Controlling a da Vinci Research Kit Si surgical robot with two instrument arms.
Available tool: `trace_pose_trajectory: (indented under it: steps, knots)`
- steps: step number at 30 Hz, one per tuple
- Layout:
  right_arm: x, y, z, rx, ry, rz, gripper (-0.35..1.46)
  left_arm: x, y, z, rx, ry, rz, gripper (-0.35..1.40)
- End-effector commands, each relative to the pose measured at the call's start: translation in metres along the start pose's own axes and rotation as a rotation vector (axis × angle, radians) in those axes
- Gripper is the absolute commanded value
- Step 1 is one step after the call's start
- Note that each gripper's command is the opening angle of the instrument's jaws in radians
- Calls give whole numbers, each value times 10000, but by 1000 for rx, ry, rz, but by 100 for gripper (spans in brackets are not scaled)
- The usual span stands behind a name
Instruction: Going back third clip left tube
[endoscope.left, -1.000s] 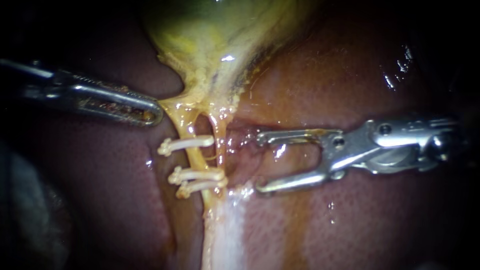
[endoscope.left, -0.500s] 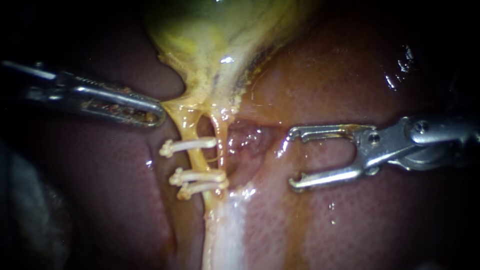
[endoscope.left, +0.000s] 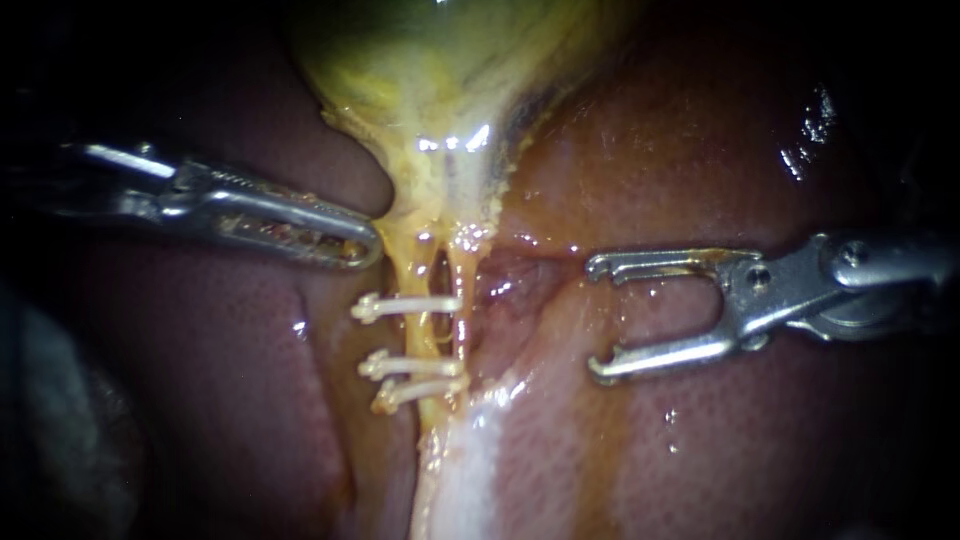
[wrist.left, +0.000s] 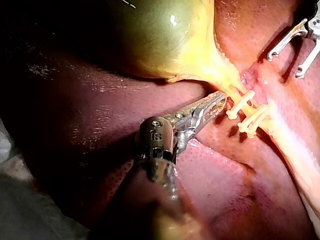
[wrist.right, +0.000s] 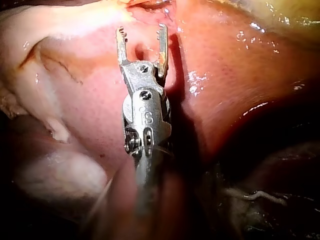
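Note:
Three white clips (endoscope.left: 408, 305) (endoscope.left: 412, 366) (endoscope.left: 420, 391) sit across the left tube (endoscope.left: 410, 275) below the yellow-green gallbladder (endoscope.left: 430, 80). A second thin tube (endoscope.left: 463, 295) runs just right of it. My left instrument (endoscope.left: 358, 248) has its jaws shut on the yellow tissue at the gallbladder's neck, just above the top clip; the left wrist view shows the same jaws (wrist.left: 216, 101) beside the clips (wrist.left: 243, 102). My right instrument (endoscope.left: 598, 318) stands to the right of the tubes, apart from them, jaws wide open and empty. The right wrist view shows these jaws (wrist.right: 141, 31) over the liver.
Red-brown liver (endoscope.left: 720, 150) surrounds the tubes on both sides. A pale whitish band of tissue (endoscope.left: 460, 470) runs down from the lowest clip. A raw reddish patch (endoscope.left: 510, 280) lies between the tubes and my right instrument.
My right instrument has drawn back to the right, away from the clipped tube, jaws still open. My left instrument has shifted right, carrying the neck tissue, tubes and clips with it.

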Motion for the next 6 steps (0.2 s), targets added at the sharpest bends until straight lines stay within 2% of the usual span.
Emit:
trace_pose_trajectory:
  steps: [1, 6]
  knots:
    - [1, 0, 0, -1, 0, 1, 50, 0, 0, 0, -1, -1, 0, -35]
    - [2, -1, 1, -1, 0, 1, 50, -1, 0, -3, -2, -2, 1, -35]
